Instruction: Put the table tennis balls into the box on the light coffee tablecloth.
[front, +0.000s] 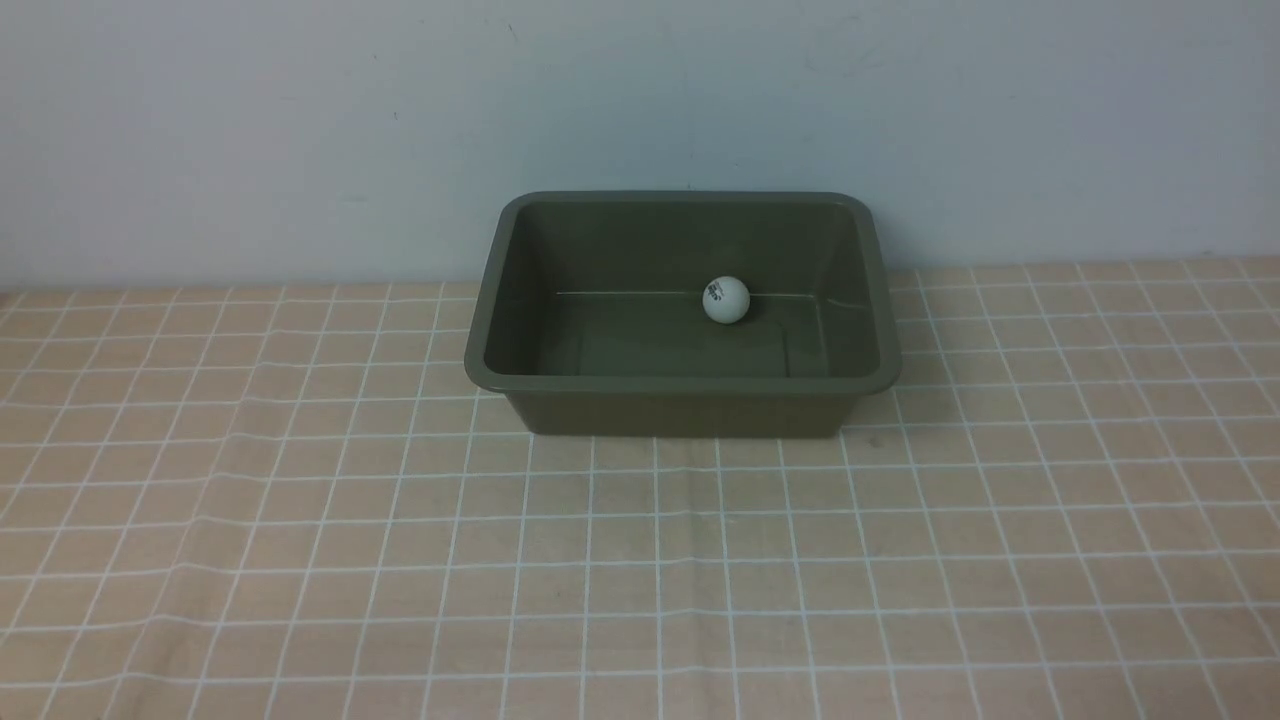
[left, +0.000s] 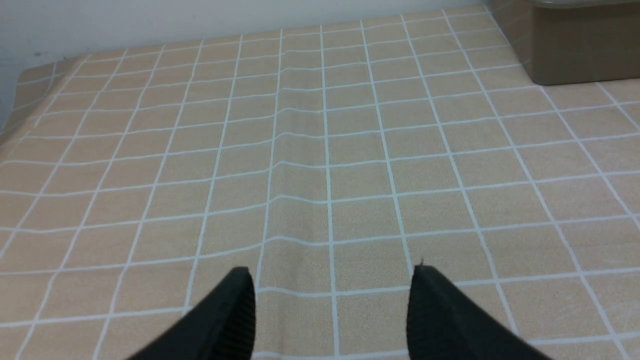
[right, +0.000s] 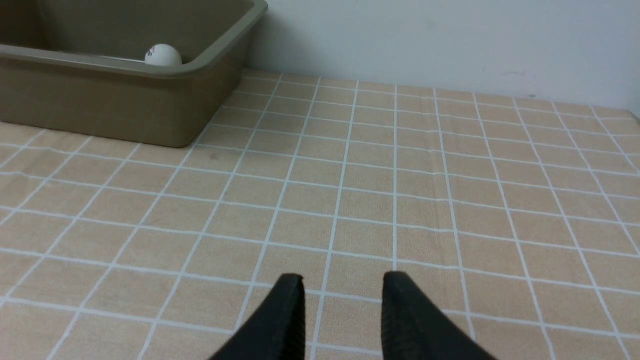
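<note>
The olive-green box (front: 680, 384) stands on the light coffee tablecloth (front: 640, 570) near the back wall. One white table tennis ball (front: 726, 300) with dark lettering lies inside it, by the far wall. Neither gripper appears in the front view. In the left wrist view my left gripper (left: 332, 272) hangs open over bare cloth with nothing between its black fingers, and a corner of the box (left: 575, 55) shows far off. My right gripper (right: 342, 277) has a narrower gap and holds nothing. That view shows the box (right: 100, 105) and the ball (right: 162, 55) well ahead of it.
A pale wall (front: 300, 130) rises right behind the box. The cloth is slightly creased, with a fold line (left: 272, 165) running ahead of the left gripper. Its far edge (left: 30, 75) shows at the wall in the left wrist view.
</note>
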